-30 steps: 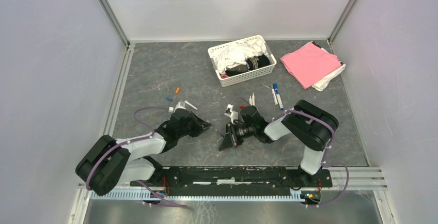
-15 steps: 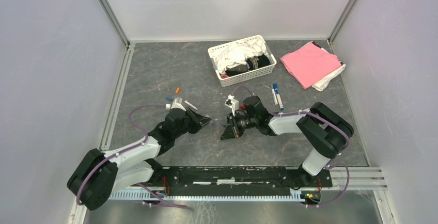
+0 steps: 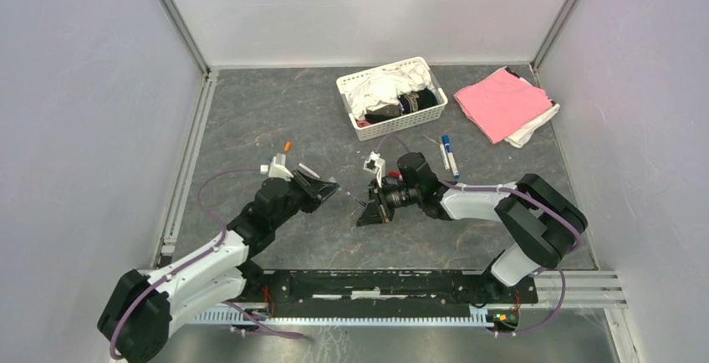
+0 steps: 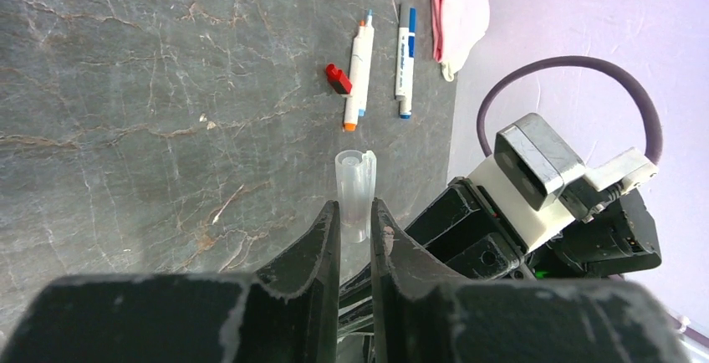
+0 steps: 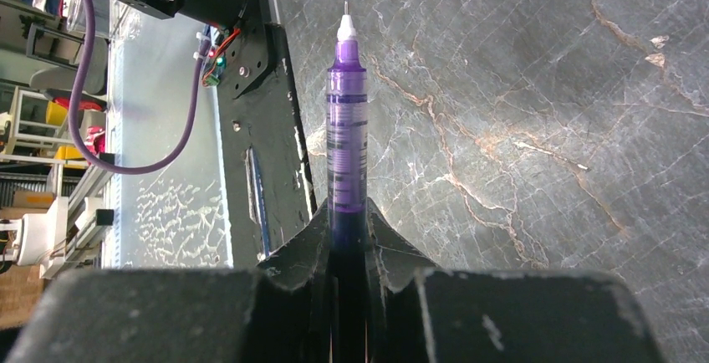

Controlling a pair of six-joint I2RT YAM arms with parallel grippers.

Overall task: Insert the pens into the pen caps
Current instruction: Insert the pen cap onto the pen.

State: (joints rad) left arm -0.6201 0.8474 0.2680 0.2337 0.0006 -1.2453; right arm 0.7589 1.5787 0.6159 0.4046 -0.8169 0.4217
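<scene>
A white basket (image 3: pixel 398 123) of clothes sits left of a folded pink cloth (image 3: pixel 500 100).

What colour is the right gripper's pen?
The pen is purple, white-tipped; clearest in the right wrist view.

Purple see-through pen (image 5: pixel 346 145), clear frosted cap (image 4: pixel 354 187), dark grey table (image 3: pixel 276 104) with pale marble veins, pink cloth (image 3: pixel 500 99) far right, white basket (image 3: pixel 397 125).

Table (image 4: pixel 125 129) looks like matt grey stone with pale veins, kinda slate-ish. The cap (image 4: pixel 355 191) is frosted see-through plastic, and the pen (image 5: pixel 346 129) is glossy translucent purple plastic with a white tip. Fingers (image 4: pixel 322 250) are matt black plastic, scuffed and grainy at the edges. Basket (image 3: pixel 400 125) is white lattice plastic, and the pink cloth (image 3: pixel 500 99) looks soft and matt.
</scene>
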